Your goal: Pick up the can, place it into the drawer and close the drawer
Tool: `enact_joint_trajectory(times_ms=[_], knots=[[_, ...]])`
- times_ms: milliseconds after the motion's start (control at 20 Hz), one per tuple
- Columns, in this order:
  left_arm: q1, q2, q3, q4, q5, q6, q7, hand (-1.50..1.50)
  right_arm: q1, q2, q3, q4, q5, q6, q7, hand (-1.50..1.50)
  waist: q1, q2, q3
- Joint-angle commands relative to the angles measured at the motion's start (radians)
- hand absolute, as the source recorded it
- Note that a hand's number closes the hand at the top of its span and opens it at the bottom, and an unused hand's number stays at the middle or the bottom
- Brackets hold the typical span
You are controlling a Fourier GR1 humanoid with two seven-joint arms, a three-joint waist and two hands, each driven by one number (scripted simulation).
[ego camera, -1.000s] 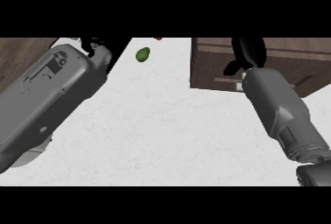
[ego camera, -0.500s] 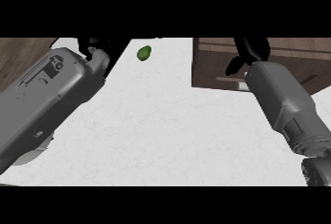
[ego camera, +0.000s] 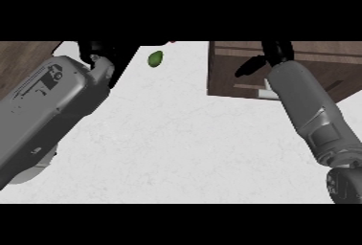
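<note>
Head view: two grey forearms cross the white table (ego camera: 184, 143), the left one filling the near left side. Farther off, the right hand (ego camera: 272, 55) reaches over the brown drawer (ego camera: 233, 72), thumb spread, though I cannot tell its grip. The left hand (ego camera: 99, 50) is mostly cut off at the top edge, a small green object (ego camera: 155, 59) beside it; no can shows.

Single head view, steeply down onto counter (ego camera: 184, 143)
</note>
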Motion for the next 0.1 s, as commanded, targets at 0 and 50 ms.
enact_joint_trajectory(times_ms=[0,50], knots=[[0.016,0.028,0.008,-0.033,-0.002,-0.012,0.012,-1.50,-0.084,0.027,-0.100,-0.021,-0.113,0.047,-0.002,-1.50,0.020,-0.012,-0.008],[0.068,0.024,0.001,-0.058,-0.006,-0.004,-0.004,-1.50,-0.059,0.045,-0.102,-0.018,-0.113,0.015,-0.007,-1.50,0.024,-0.013,-0.009]])
